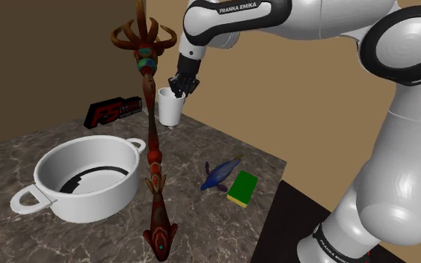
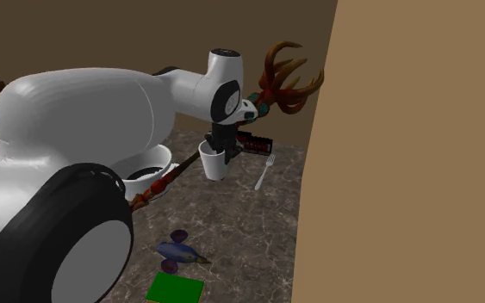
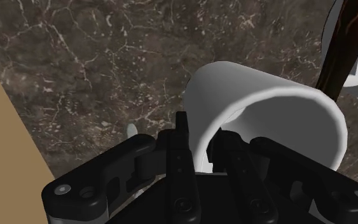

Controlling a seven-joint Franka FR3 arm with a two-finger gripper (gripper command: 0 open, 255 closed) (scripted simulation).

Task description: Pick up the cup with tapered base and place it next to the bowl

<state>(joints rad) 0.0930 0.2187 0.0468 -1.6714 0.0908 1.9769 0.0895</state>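
Bowl point(image 1: 89, 181): white, deep, two loop handles. It sits on the dark marbled counter point(image 1: 227, 142) and serves as the reference for everything below.

Cup point(image 1: 170, 108): plain white, narrowing toward its base, upright in the shoulder view. It stands apart from the bowl, not beside it, toward the counter's far edge. A long red-brown staff point(image 1: 155, 161) crosses between the two. I cannot tell whether the cup's base touches the counter.

Gripper point(image 1: 179, 91): it comes down onto the cup's rim on the side away from the bowl. In the wrist view the gripper point(image 3: 206, 137) is clamped on the cup point(image 3: 266, 111). One black finger point(image 3: 182, 149) presses the outside of the wall and the other sits inside the mouth, pinching the rim between them. The second exterior view agrees, with the gripper point(image 2: 224, 155) at the top of the cup point(image 2: 215, 163).

Staff: it runs close past the bowl. Its horned head point(image 2: 288, 77), with teal trim, rises above and beyond the cup.

Other things:
- Black box with red lettering point(image 1: 115, 112), behind the bowl at the counter's far edge.
- White fork point(image 2: 264, 172), flat on the counter beyond the cup from the bowl point(image 2: 150, 163).
- Blue bird-shaped toy point(image 1: 221, 174), across the staff from the bowl.
- Green and yellow sponge point(image 1: 241, 187), just beside the toy and farther from the bowl.
- Tan wall point(image 2: 404, 129), on the far side of the fork from the bowl.
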